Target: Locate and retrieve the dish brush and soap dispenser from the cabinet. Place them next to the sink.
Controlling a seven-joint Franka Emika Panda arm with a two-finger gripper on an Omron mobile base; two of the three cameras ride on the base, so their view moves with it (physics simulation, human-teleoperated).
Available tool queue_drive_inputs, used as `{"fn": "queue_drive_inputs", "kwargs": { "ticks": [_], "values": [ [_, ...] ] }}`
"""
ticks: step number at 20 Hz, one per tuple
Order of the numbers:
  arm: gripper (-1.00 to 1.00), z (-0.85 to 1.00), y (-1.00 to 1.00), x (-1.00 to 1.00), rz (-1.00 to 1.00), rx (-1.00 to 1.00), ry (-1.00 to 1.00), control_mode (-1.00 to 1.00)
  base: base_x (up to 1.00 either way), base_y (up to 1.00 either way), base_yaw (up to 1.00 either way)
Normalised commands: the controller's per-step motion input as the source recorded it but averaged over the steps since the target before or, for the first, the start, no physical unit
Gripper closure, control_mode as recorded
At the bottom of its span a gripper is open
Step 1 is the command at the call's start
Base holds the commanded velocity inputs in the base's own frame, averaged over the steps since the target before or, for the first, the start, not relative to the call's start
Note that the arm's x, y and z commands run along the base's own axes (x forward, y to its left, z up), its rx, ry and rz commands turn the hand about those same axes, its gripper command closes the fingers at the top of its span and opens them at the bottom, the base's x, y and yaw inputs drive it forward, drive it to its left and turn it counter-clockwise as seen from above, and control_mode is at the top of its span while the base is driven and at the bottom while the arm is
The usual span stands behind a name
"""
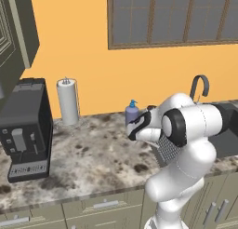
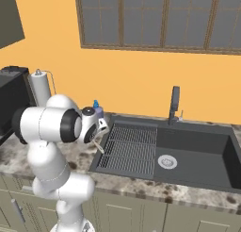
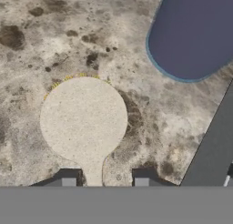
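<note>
Left base view, left to right: cabinet [image 1: 18,28] at the upper left edge, door apparently swung open. Below it a black coffee machine [image 1: 25,128] on the speckled counter [image 1: 93,153], then a white paper-towel roll [image 1: 68,101] against the orange wall. Centre: soap dispenser [image 1: 132,112], lavender with blue pump, upright on the counter just left of the sink's drainboard [image 1: 168,150]. The white arm covers the centre-right; the arched faucet [image 1: 200,87] pokes up behind it at the upper right.

Right base view: paper-towel roll at the left, arm in the lower left, dispenser's blue pump visible right behind the wrist, beside the sink [image 2: 188,153], which fills the centre and right.

Hand view: dish brush [image 3: 84,120], round tan head centre-left with its stem running down between the finger tips, lying on the counter. The gripper [image 3: 104,180] sits at the bottom centre, tips slightly spread with the stem in the gap; no clear contact on either side, so it reads as letting go, not pinching. Dispenser's rounded purple body at the upper right, near the brush but apart. The sink edge cuts across the lower right.

Progress, as judged: dispenser already placed next to the sink. Brush looks set down beside it too, near the sink rim. Left: finish opening, lift the hand clear without dragging the stem. Task is nearly done.
</note>
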Motion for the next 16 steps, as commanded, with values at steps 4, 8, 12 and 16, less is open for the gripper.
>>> {"fn": "queue_drive_inputs", "kwargs": {
  "ticks": [4,8,12,16],
  "values": [
    [-1.0,-0.27,0.2,0.01,0.0,0.0,0.01,-1.0,0.0,0.0,0.0],
    [-1.0,0.18,0.11,-0.03,0.0,-0.03,0.11,-1.0,0.0,0.0,0.0],
    [-1.0,0.35,0.23,-0.27,-0.01,-0.05,0.1,-1.0,0.0,0.0,0.0],
    [-1.0,0.72,0.03,-0.35,-0.03,0.0,-0.03,-1.0,0.0,0.0,0.0]
  ]
}}
